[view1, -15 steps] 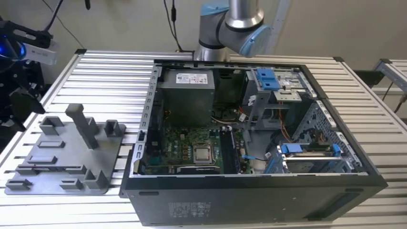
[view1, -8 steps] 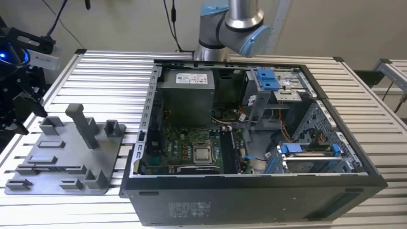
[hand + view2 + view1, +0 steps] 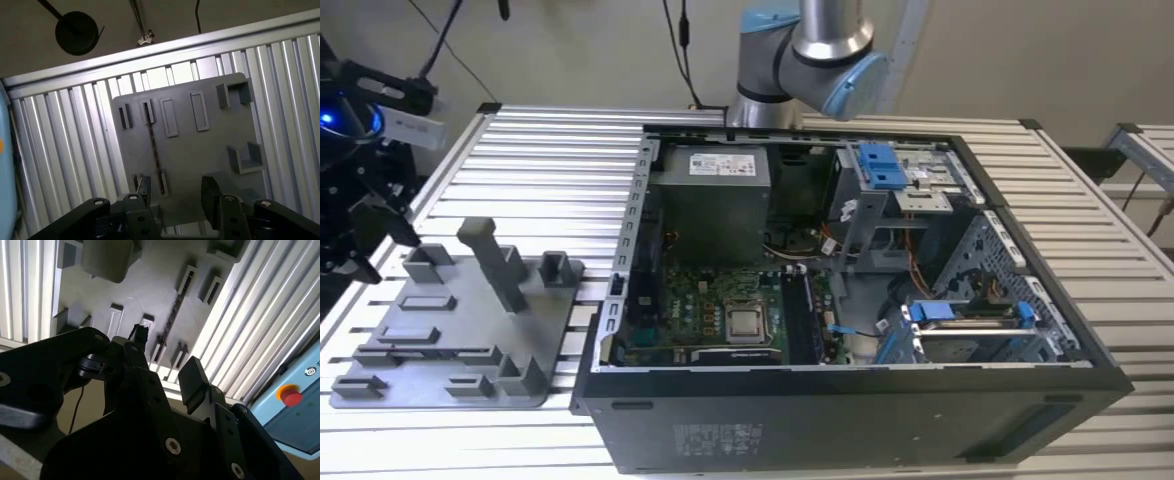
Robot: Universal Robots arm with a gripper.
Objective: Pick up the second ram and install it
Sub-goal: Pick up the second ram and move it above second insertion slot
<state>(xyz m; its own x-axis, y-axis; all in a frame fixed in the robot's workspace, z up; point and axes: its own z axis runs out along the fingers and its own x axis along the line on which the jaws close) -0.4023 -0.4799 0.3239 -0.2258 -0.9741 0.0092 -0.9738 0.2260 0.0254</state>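
Note:
The second ram (image 3: 154, 150) is a thin dark strip standing on edge in a long slot of the grey fixture tray (image 3: 200, 150). It also appears as a narrow dark line (image 3: 173, 317) in the second wrist view. My gripper (image 3: 175, 192) hangs well above the tray and is open, with nothing between its black fingers (image 3: 210, 192). Seen from above, the ram's near end lies just inside one fingertip. In the second wrist view the gripper (image 3: 167, 357) stands open over the same tray (image 3: 145, 290). The exterior view shows the tray (image 3: 454, 330) at its left.
The open computer case (image 3: 854, 400) sits in the exterior view's middle, with motherboard (image 3: 720, 310), power-supply box (image 3: 710, 200) and blue drive clips (image 3: 881, 165). The arm's base (image 3: 807, 50) rises behind it. A red stop button (image 3: 291, 395) is beside the ribbed metal table (image 3: 547, 170).

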